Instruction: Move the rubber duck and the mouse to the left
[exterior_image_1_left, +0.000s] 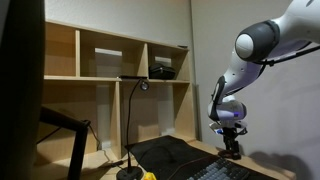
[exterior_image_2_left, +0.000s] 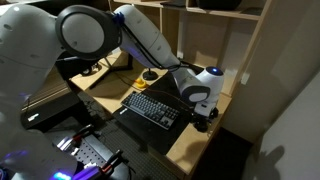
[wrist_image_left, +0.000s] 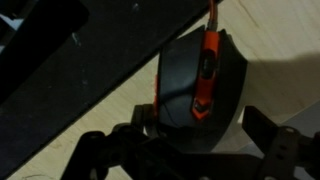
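The mouse (wrist_image_left: 190, 85), black with a black scroll wheel and orange trim, lies on the wooden desk (wrist_image_left: 275, 50) at the edge of a black mat (wrist_image_left: 60, 60). In the wrist view my gripper (wrist_image_left: 200, 125) is open, with one finger on each side of the mouse's rear. A strip of bare desk shows between the mouse and the right finger. In both exterior views the gripper (exterior_image_1_left: 231, 148) (exterior_image_2_left: 205, 116) is down at desk level and hides the mouse. The yellow rubber duck (exterior_image_1_left: 148, 176) sits beside the lamp base, far from the gripper.
A dark keyboard (exterior_image_2_left: 152, 107) (exterior_image_1_left: 215, 172) lies on the mat next to the gripper. A desk lamp with a round black base (exterior_image_1_left: 130, 173) (exterior_image_2_left: 150, 75) stands nearby. Wooden shelves (exterior_image_1_left: 110, 60) back the desk. The desk edge (exterior_image_2_left: 190, 140) is close to the gripper.
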